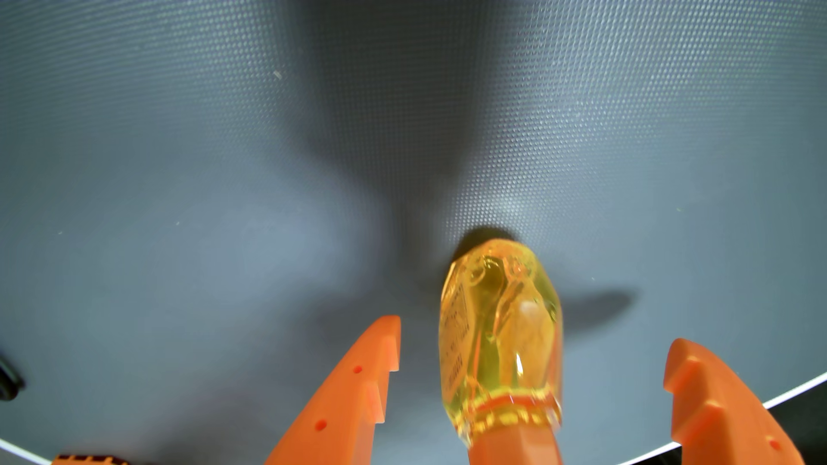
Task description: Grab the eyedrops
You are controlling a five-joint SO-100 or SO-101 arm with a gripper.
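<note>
While fingers straddle the eyedrops point(501, 340), the gripper point(534, 340) gapes.

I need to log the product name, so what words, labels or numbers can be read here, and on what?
None can be read.
Side label on the yellow eyedrop bottle: dark print, too small and blurred to read.
Orange tool, fingers on both sides of the bottle: no text.
Grey mat: no text.

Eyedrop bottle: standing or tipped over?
Standing. The eyedrop bottle has its base on the grey mat, its orange cap toward the wrist camera, between the open hand's orange fingers, untouched.
</note>
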